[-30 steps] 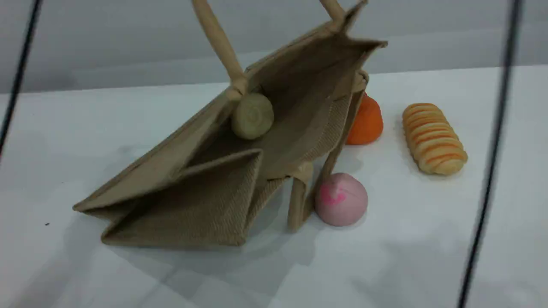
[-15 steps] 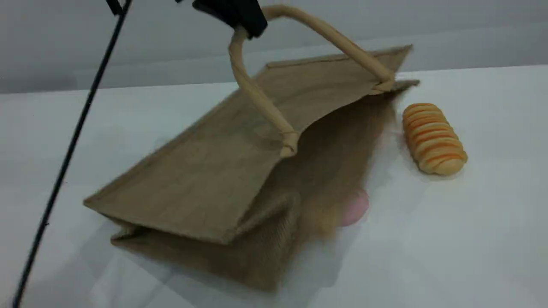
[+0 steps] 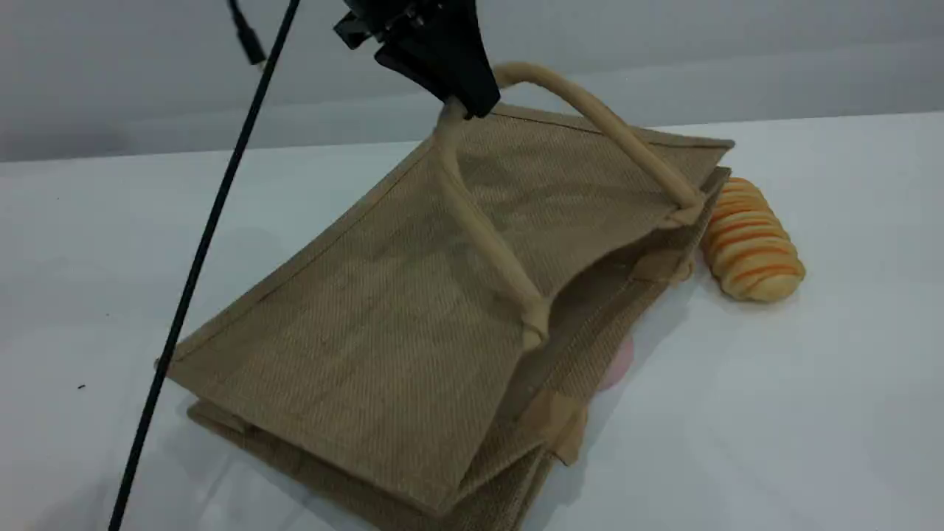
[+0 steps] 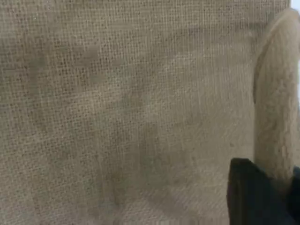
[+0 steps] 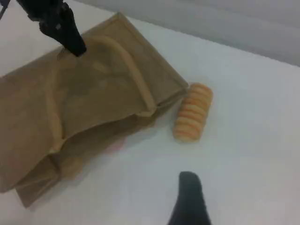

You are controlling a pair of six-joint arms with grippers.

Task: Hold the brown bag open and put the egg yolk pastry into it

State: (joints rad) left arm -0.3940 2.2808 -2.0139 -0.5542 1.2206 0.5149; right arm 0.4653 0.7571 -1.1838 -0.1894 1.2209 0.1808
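Searching every view for the egg yolk pastry gave nothing. It was hidden, most likely inside or under the brown bag (image 3: 369, 317), though that was only a guess. The bag lay slumped almost flat on the table (image 3: 796, 413), its long axis running from near left to far right, with the narrow mouth gaping toward the right. The left gripper (image 3: 463, 99) sat at the top of the upper handle (image 3: 479, 228), fingers either side of the rope; whether they pinched it or merely straddled it could not be told. The right gripper (image 5: 189, 199) hung with jaws closed and nothing in them, over bare table well apart from the bag on its mouth side, near the striped bread (image 5: 193, 117). Any lifting of the mouth belonged to the left arm, while the right faced the opening. A pink ball (image 3: 623, 360) peeped from under the mouth edge.
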